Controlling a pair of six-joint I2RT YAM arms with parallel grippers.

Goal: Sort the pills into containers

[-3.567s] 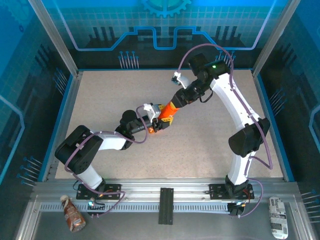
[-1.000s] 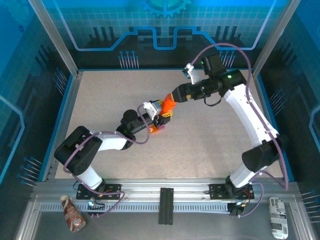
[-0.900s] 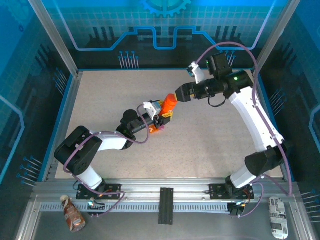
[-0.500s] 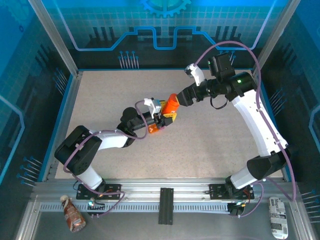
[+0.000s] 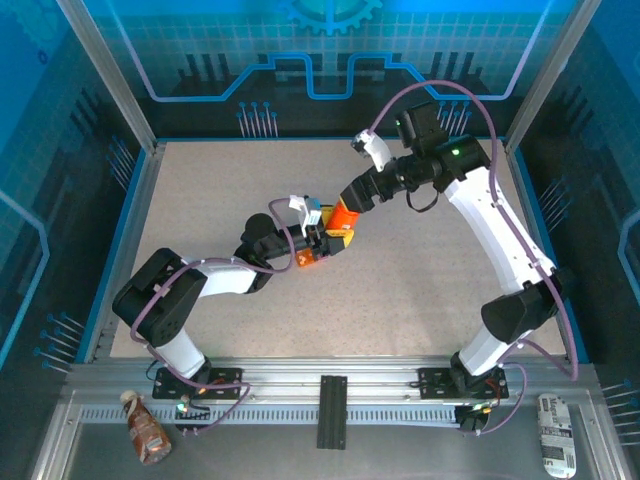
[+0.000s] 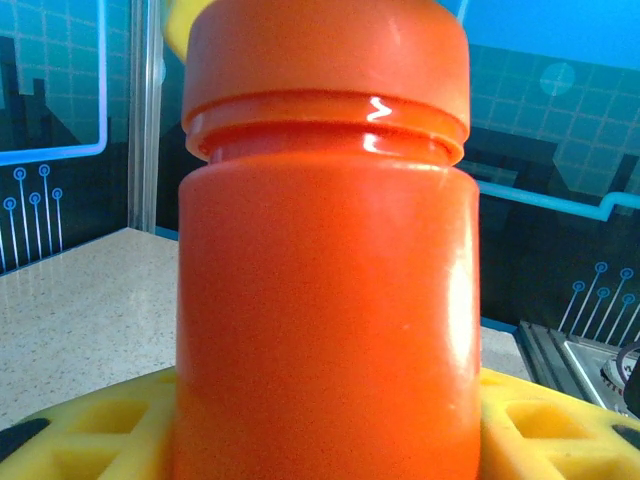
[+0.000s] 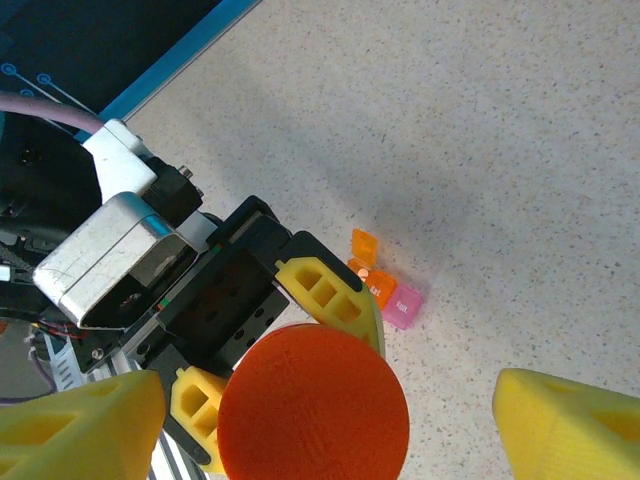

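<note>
The containers (image 7: 385,290) are one little orange and pink box lying on the desk (image 7: 500,120), just beside the left hand (image 5: 328,235). What is inside cannot be seen. The left hand pinches an orange bottle (image 6: 320,300) by its sides. Over the bottle, the right hand (image 5: 351,199) is spread wide, not touching it.
</note>
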